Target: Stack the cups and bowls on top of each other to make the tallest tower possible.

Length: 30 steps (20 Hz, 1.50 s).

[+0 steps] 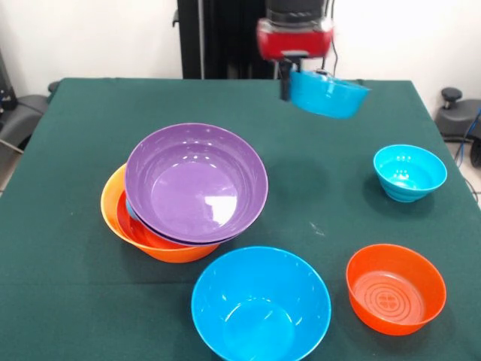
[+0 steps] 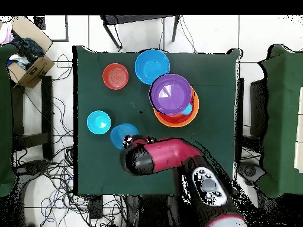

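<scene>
My gripper (image 1: 290, 77) hangs at the table's far side, shut on the rim of a small cyan bowl (image 1: 329, 95), which it holds tilted above the cloth. In the overhead view this bowl (image 2: 122, 133) shows beside the arm's head (image 2: 142, 158). The tower stands left of centre: a large purple bowl (image 1: 195, 182) lies tilted on top, over a red-orange bowl (image 1: 134, 226) nested in the orange base bowl (image 1: 161, 250). A blue bowl (image 1: 261, 304), a red-orange bowl (image 1: 395, 287) and a second cyan bowl (image 1: 409, 171) stand loose. The light blue tumbler shows partly under the purple bowl's edge.
The green table (image 1: 68, 301) ends close to the loose bowls at the near edge. Off the table in the overhead view stand a cardboard box (image 2: 28, 58), chairs and floor cables.
</scene>
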Motion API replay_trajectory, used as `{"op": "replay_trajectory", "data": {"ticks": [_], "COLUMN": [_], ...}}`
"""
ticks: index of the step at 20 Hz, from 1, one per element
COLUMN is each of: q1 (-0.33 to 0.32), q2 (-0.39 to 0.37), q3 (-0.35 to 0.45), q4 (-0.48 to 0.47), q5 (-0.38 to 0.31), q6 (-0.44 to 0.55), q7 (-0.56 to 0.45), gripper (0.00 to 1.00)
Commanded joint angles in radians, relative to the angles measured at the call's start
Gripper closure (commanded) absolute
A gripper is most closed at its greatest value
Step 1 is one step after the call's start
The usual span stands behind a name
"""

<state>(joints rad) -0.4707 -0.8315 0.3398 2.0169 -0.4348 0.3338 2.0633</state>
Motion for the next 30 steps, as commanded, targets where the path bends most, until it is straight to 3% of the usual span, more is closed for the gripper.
{"op": "replay_trajectory", "data": {"ticks": [1,7,12,18,30], "q1": [-0.107,-0.131,-0.150,-0.237,-0.350], "q2": [-0.090,0.039,0.116,0.170,0.226], "q3": [0.237,0.250,0.250,0.314,0.376], "q4": [-0.059,-0.263,-0.349,-0.350,-0.321], "q5": [0.028,-0.059,-0.101,-0.134,-0.232], "q6": [0.320,0.438,0.441,0.420,0.402], "q7": [-0.359,-0.385,-0.395,-0.513,-0.618], "gripper": [1.00,1.00,1.00,1.00,1.00]}}
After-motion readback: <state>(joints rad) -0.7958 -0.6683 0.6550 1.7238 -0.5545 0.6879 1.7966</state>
